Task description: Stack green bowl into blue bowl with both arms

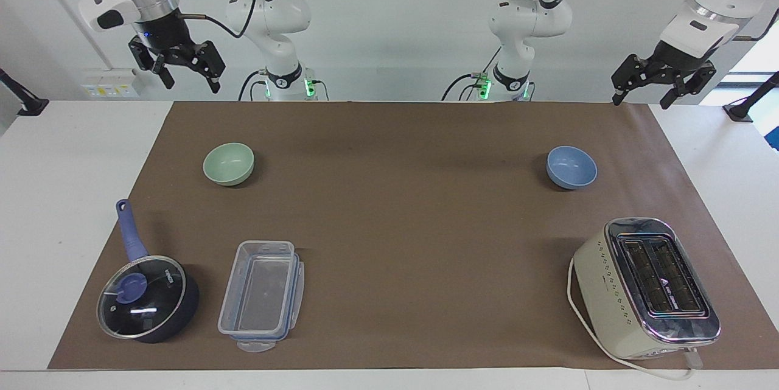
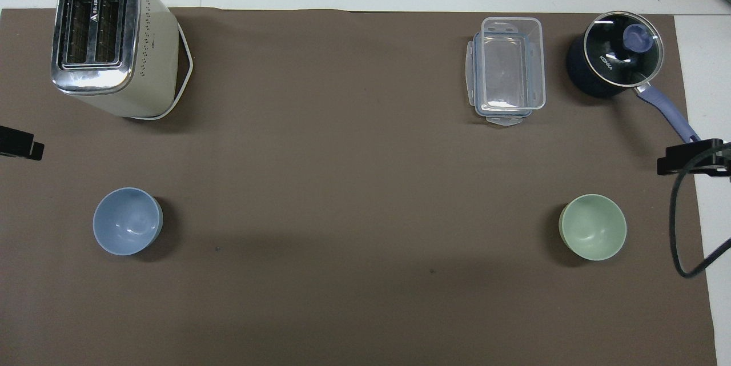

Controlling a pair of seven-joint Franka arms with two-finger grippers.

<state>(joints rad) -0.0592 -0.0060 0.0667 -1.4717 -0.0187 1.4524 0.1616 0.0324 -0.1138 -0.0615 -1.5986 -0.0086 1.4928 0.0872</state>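
In the overhead view we see only a black sliver of the left end effector [image 2: 20, 143] at the picture's edge, on the toaster's [image 2: 108, 40] end of the tabletop [image 2: 354, 183]; the right end effector [image 2: 694, 159] is likewise cut off at the edge, and it covers the tip of the saucepan's [image 2: 614, 60] handle. In the facing view both arms are cropped at the top. The toaster's cord [image 1: 633, 364] runs partly out of sight under its body.

Green bowl [image 1: 229, 163] upright, empty, twd right arm's end (sage, matte). Blue bowl [image 1: 571, 167] upright, empty, twd left arm's end. Well apart.
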